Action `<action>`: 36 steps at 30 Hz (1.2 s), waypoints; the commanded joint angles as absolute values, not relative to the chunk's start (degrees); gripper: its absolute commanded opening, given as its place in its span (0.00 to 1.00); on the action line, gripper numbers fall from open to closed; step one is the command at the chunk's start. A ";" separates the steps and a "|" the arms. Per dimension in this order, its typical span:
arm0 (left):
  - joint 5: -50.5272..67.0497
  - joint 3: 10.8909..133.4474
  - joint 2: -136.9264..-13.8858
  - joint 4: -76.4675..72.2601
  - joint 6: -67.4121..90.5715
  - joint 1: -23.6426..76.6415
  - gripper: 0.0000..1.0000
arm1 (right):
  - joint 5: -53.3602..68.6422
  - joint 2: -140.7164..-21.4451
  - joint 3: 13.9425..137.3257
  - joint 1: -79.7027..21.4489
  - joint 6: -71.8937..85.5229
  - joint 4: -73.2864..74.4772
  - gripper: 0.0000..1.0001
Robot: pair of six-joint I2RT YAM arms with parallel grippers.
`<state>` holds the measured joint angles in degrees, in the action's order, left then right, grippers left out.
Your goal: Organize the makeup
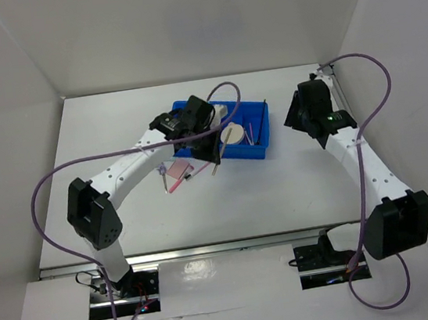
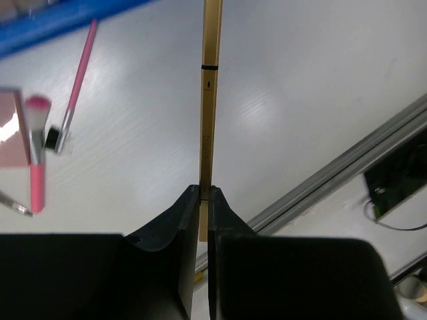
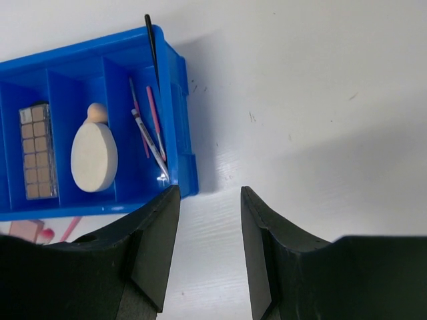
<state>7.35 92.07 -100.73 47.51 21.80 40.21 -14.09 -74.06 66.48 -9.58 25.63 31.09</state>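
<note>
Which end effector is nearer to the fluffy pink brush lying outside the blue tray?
Left. The left end effector, gripping a gold stick, hangs beside the fluffy pink brush; the right end effector sits beyond the blue tray.

Wooden stick [image 2: 211, 100] tip cut off at top, pink pad [image 2: 10, 133] half out (L edge)

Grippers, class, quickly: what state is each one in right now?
Left gripper: shut on a stick.
Right gripper: open, holding nothing.
</note>
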 commanded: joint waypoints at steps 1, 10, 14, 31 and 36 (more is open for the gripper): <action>11.60 101.49 -105.63 44.21 24.43 40.17 0.00 | -12.04 -69.53 65.21 -8.44 26.89 34.36 0.49; 13.70 132.62 -131.03 46.33 34.16 40.17 0.00 | -10.99 -62.50 62.84 -7.91 28.48 41.22 0.49; 12.48 130.88 -133.85 36.86 40.67 40.17 0.00 | -10.37 -60.73 62.31 -7.39 28.48 43.15 0.49; 11.95 135.17 -140.79 32.26 43.77 38.50 0.00 | -9.76 -60.21 61.79 -7.38 29.00 45.53 0.49; 13.18 136.58 -142.47 31.64 45.35 38.50 0.00 | -9.76 -59.07 62.31 -7.38 29.00 46.85 0.49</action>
<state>11.99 134.39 -141.05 33.67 43.75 38.48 -9.78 -61.12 62.22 -7.73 28.69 45.54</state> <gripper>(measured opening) 0.204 0.492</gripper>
